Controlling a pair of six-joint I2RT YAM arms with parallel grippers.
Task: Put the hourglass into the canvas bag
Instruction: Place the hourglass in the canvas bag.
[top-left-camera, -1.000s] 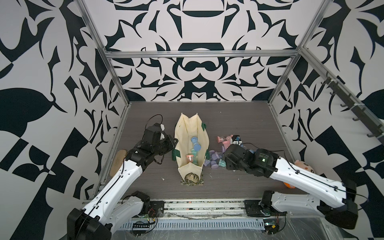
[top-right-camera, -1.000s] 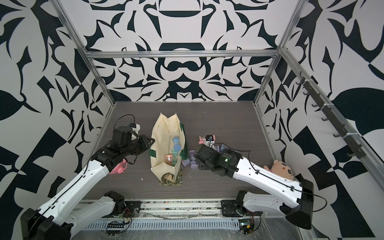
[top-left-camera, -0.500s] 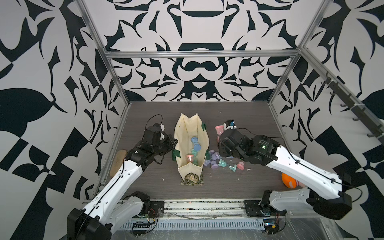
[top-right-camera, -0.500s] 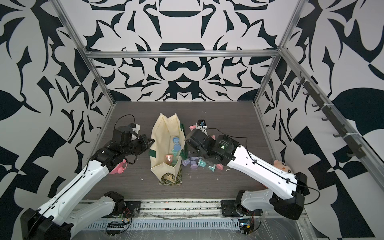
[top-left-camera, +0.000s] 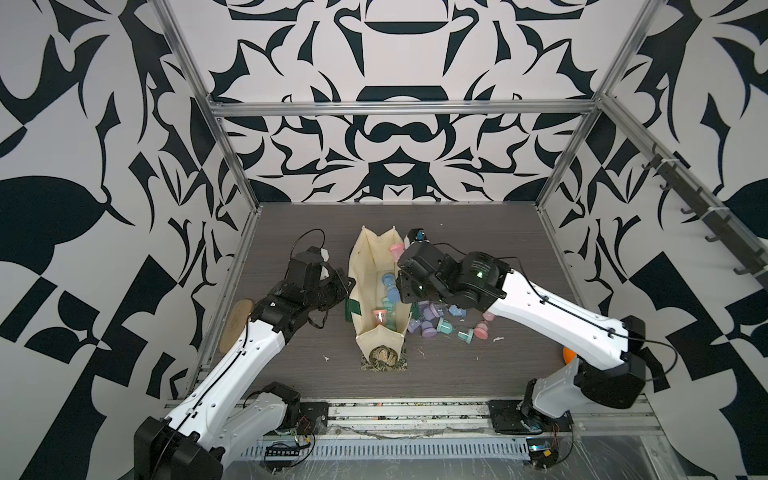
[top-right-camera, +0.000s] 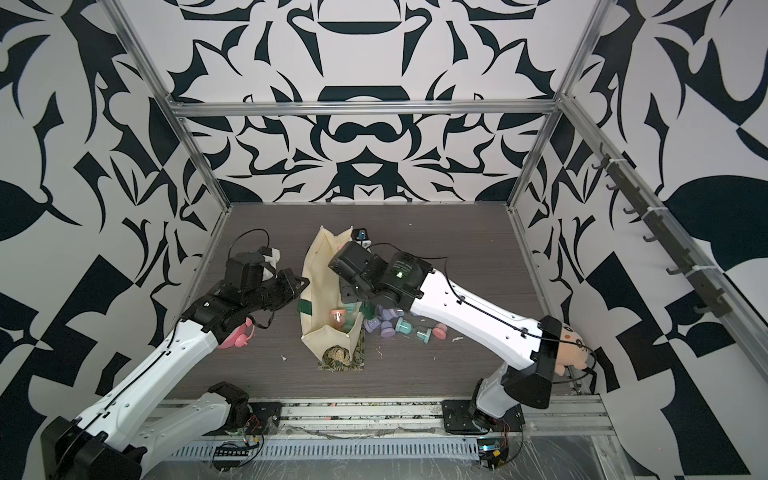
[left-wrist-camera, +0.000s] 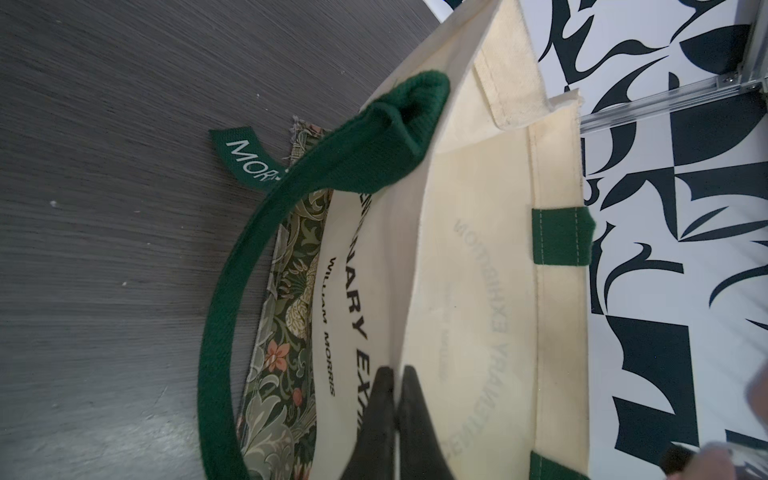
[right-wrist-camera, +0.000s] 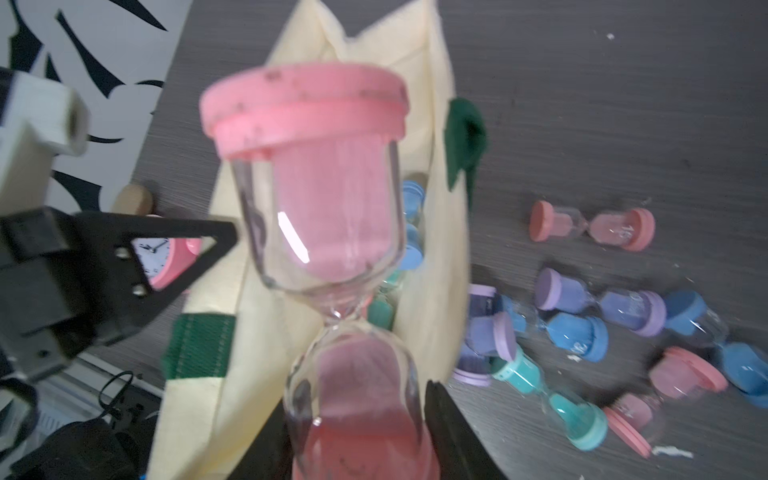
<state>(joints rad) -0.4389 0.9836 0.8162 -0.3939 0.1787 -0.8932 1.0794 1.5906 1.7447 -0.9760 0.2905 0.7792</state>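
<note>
Pink hourglass (right-wrist-camera: 328, 208) is clamped at its lower bulb in the right gripper (right-wrist-camera: 361, 440), jaws pressed against the glass. It hangs over the far end of the canvas bag (top-left-camera: 356, 274), right about at the rim on that arm's side. It isn't dropped yet, so this one doesn't count. Across from it, the left gripper (left-wrist-camera: 397, 415) is pinched tight on the bag's wall, holding the mouth open as far as I can tell. A few hourglasses (top-left-camera: 390, 291) already sit inside: blue, teal and a pinkish one. Just beside the bag, a loose pile (top-left-camera: 442, 326) of purple, blue, teal and pink ones lies on the table (top-left-camera: 478, 232). So I'd call it partway. It needs to get squarely over the opening and let go, and then there's a good bunch left to fetch.
</note>
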